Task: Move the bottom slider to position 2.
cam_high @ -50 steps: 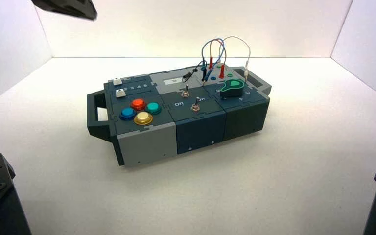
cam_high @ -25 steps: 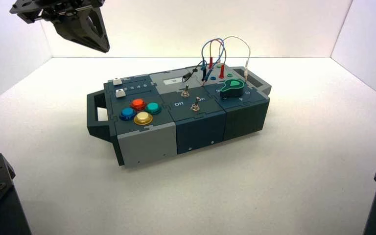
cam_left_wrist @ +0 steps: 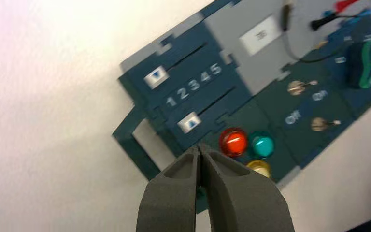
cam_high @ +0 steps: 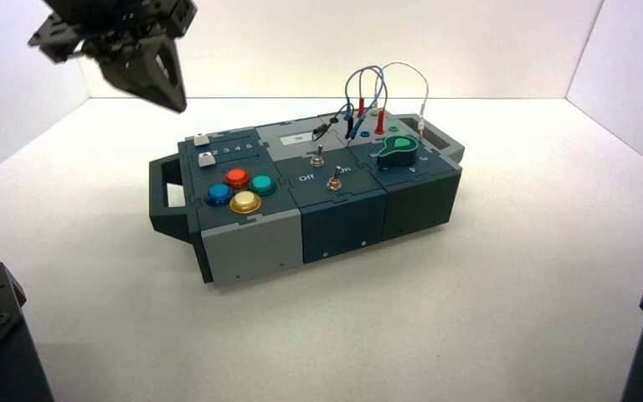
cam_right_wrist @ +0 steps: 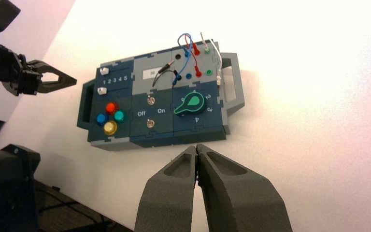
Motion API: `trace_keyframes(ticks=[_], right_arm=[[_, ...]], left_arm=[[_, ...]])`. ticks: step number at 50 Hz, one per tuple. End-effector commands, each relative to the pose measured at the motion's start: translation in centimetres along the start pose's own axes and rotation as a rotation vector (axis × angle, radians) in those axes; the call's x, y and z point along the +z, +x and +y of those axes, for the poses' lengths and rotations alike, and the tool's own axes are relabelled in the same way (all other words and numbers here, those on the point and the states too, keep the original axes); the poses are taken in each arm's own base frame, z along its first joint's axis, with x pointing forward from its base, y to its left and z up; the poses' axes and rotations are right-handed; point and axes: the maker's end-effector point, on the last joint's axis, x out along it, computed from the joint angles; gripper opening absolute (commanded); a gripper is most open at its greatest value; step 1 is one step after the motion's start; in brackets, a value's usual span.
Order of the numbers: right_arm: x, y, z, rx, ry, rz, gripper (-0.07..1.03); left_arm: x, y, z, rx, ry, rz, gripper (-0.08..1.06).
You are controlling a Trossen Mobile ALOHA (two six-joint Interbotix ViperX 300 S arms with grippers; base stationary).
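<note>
The jaws of the left gripper (cam_left_wrist: 198, 150) are pressed together, their tips meeting in a single seam, and nothing is pinched between them. In the high view the left gripper is seen in the air above the box's left end, apart from it, and no part of the box is touched. The jaws of the right gripper (cam_right_wrist: 197, 151) are likewise closed on nothing; its tips are shown in its own wrist view (in the high view they are out of the picture), and it is parked in front of the box (cam_high: 343, 201), toward the right. By the left wrist view, lettering too small to be read comfortably from above is made plain: the white numerals 1 to 5 are printed between two slider tracks, with position 2 (cam_left_wrist: 182, 93) second in the row. The left gripper is also caught from the side by the right wrist view, held off the box's left end. The bottom slider (cam_left_wrist: 189, 122) is seen as a small white squarish knob marked with a dark blue triangle, set at the 1 end of its track, near the red button (cam_left_wrist: 234, 142). The matching top slider (cam_left_wrist: 156, 77) is set at the same end of the other track. The box is borne by a pale worktop (cam_high: 469, 318).
</note>
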Motion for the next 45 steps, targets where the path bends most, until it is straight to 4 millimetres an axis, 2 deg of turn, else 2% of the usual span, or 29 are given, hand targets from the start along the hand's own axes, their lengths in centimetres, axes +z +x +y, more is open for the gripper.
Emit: trace_keyframes(ticks=[1, 18, 45], right_arm=[[0.8, -0.3, 0.3, 0.006, -0.007, -0.012, -0.02], [0.7, -0.3, 0.4, 0.011, -0.002, -0.013, -0.02], [0.8, -0.5, 0.4, 0.016, 0.000, -0.027, -0.02]], left_arm=[[0.4, -0.1, 0.5, 0.010, -0.006, -0.022, -0.03], [-0.9, 1.3, 0.7, 0.012, 0.015, 0.100, -0.03], [1.0, 3.4, 0.7, 0.016, 0.029, 0.153, -0.03]])
